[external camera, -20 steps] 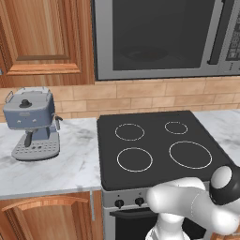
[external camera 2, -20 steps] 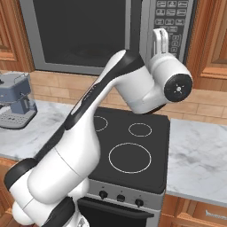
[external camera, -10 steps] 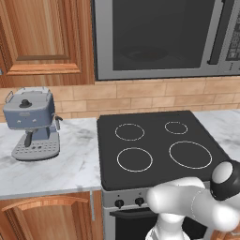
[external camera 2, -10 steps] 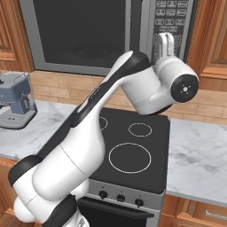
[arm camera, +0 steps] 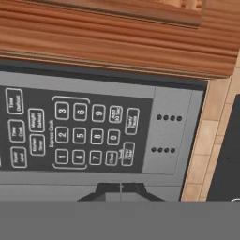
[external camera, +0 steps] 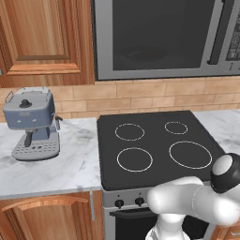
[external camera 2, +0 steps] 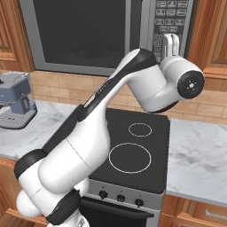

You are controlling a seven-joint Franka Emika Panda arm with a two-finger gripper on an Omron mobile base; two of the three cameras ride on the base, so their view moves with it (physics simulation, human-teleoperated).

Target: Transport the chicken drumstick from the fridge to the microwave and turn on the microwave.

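Right base view has the hand (external camera 2: 170, 41) raised at 1 o'clock from the arm's shoulder, fingers pressed together and holding nothing, their tips at the lower part of the keypad (external camera 2: 170, 22) of the microwave (external camera 2: 84, 33). Hand view looks straight onto that keypad (arm camera: 75, 131), rolled sideways, with the closed tips at 6 o'clock. The microwave's door is closed; a faint plate shape shows behind the dark glass (external camera: 154, 37), and I cannot tell whether the chicken drumstick lies on it. Below sit the black stove (external camera: 159, 147) and, at 9 o'clock on the table (external camera: 70, 164), a blue coffee machine (external camera: 32, 123).
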